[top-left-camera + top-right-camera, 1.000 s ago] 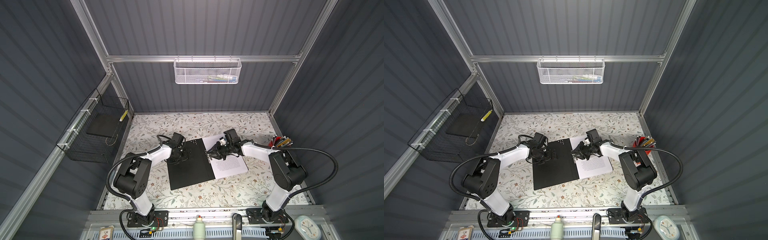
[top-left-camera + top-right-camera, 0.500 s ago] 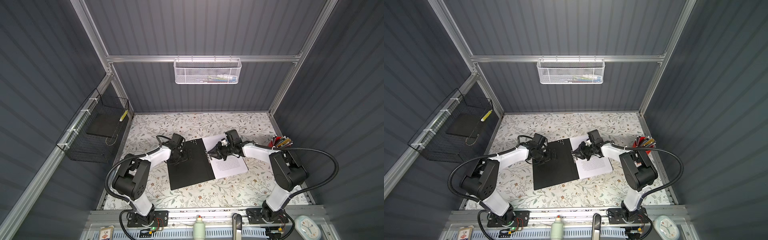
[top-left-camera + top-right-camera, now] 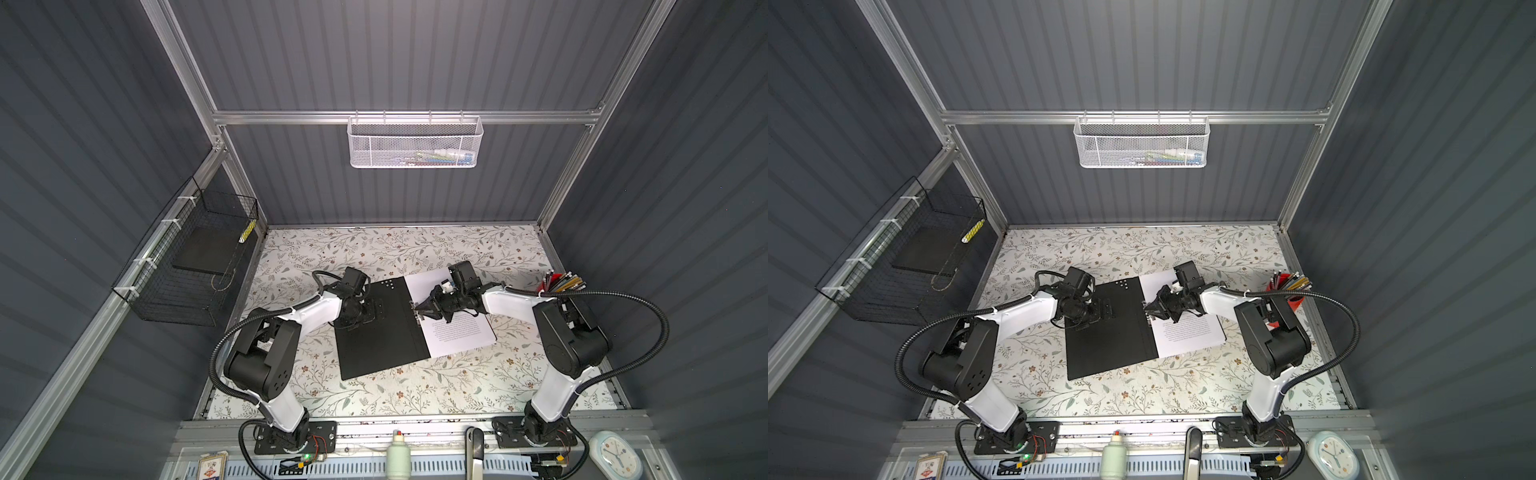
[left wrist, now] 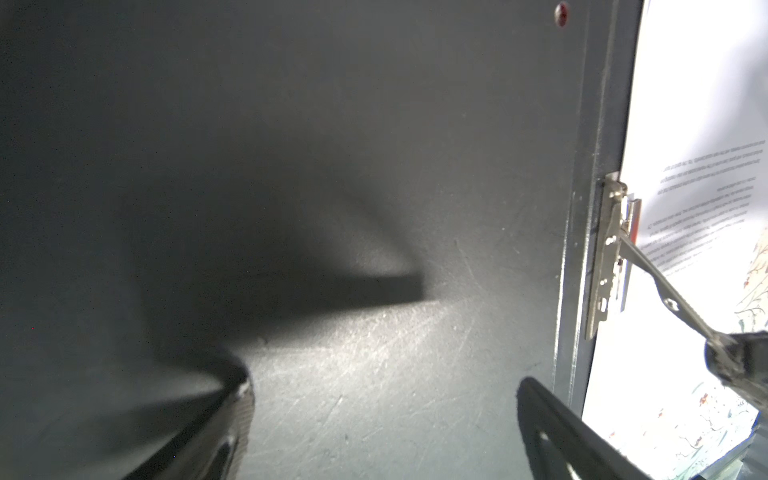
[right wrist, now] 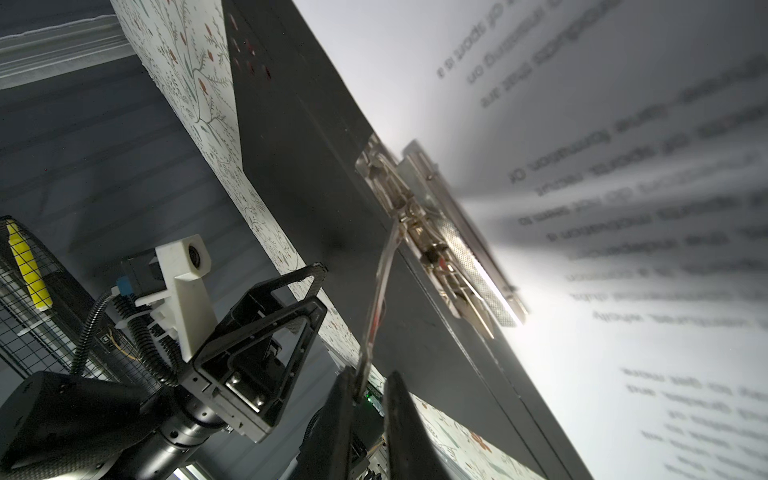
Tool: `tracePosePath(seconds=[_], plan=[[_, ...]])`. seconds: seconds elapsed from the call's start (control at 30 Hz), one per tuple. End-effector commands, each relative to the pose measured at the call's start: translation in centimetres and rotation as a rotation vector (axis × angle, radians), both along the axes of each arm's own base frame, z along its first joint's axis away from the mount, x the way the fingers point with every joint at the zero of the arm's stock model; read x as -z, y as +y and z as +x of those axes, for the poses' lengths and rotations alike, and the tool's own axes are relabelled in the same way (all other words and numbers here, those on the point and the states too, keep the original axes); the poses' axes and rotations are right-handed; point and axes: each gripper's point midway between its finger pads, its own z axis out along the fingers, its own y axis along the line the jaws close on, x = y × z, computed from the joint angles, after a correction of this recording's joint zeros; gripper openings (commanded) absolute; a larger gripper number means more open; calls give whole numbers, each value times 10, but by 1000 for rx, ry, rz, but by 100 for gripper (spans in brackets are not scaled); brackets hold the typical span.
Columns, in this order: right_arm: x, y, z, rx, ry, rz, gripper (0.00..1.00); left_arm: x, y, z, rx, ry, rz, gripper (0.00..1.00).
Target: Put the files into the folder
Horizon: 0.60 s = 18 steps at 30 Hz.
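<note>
The folder (image 3: 374, 332) (image 3: 1104, 340) lies open on the flowered table, black inside up. The files (image 3: 457, 332) (image 3: 1187, 332), white printed sheets, rest on its right half beside the metal spine clip (image 4: 609, 257) (image 5: 440, 241). The clip's lever (image 5: 380, 291) (image 4: 665, 295) stands raised. My right gripper (image 5: 368, 395) (image 3: 417, 309) has its jaws close around the lever's end. The lever lies against one finger and a thin gap shows to the other. My left gripper (image 4: 382, 415) (image 3: 365, 312) is wide open, fingertips down on the folder's left cover (image 4: 374, 208).
A red cup of pens (image 3: 557, 284) stands at the table's right edge behind my right arm. A black wire basket (image 3: 195, 266) hangs on the left wall and a white mesh basket (image 3: 415, 141) on the back rail. A bottle (image 3: 398, 455) and a clock (image 3: 615, 455) sit on the front ledge.
My right gripper's jaws have narrowed around the clip lever. Both arms have stayed almost where they were, and the folder and sheets have not shifted.
</note>
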Motion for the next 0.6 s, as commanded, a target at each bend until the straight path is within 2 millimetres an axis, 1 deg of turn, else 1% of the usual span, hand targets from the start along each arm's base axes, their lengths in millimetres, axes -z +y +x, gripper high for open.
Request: tracePosePath(seconds=[0.0, 0.23, 0.57], plan=[[4, 1, 2, -2, 11, 2, 15, 41, 28, -39, -22, 167, 125, 100], [6, 1, 0, -1, 17, 2, 12, 43, 28, -39, -24, 168, 127, 100], [9, 3, -1, 1, 24, 6, 12, 45, 29, -40, -24, 170, 129, 100]])
